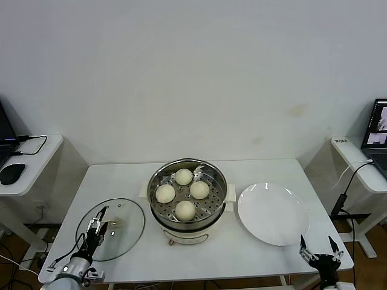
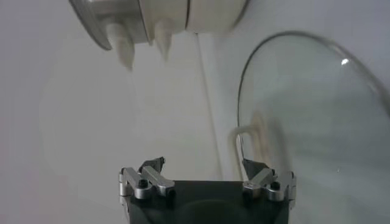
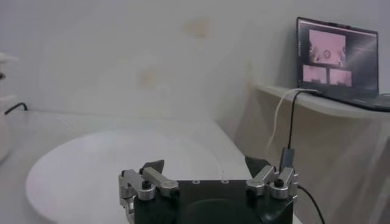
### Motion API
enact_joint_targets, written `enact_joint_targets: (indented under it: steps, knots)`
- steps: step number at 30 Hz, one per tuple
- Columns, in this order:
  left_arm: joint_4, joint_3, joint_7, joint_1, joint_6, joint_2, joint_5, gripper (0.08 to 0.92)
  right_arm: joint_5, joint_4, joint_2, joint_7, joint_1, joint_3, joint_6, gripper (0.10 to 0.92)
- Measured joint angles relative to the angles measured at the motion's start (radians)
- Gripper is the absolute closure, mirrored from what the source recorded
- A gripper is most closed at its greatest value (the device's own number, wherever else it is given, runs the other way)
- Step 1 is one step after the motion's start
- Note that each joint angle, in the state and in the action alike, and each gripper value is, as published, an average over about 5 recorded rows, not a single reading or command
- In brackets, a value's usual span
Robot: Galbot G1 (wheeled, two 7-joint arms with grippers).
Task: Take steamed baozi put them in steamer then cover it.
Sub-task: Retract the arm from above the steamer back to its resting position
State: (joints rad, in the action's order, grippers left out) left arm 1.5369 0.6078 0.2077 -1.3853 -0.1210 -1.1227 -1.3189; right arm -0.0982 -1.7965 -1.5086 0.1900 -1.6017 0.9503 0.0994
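Four creamy white baozi sit on the perforated tray inside the shiny steel steamer at the table's middle. The steamer has no cover on it; its side also shows in the left wrist view. The round glass lid lies flat on the table to the steamer's left, with its white handle in the left wrist view. My left gripper is open just above the lid's near-left part, close to the handle. My right gripper is open and empty at the table's front right edge.
A flat white plate with nothing on it lies right of the steamer. Side tables stand on both sides, with a mouse on the left one and a laptop on the right one. A cable hangs off the right one.
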Motion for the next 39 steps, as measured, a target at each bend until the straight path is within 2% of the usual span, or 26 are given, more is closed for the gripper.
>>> enact_joint_targets:
  steps: [14,17,39]
  knots:
    - [-0.098,-0.021,0.015,0.090,0.000,-0.012,0.038,0.177,0.021,0.021,-0.008,0.001,0.001,0.009,0.005,0.203]
    - [-0.116,-0.024,0.018,0.102,-0.003,-0.012,0.050,0.204,0.025,0.025,-0.009,0.001,0.001,0.010,0.008,0.203]
    - [-0.196,-0.028,0.052,0.132,-0.048,-0.009,0.110,0.820,0.048,0.017,-0.019,0.003,-0.015,0.007,0.018,0.203]
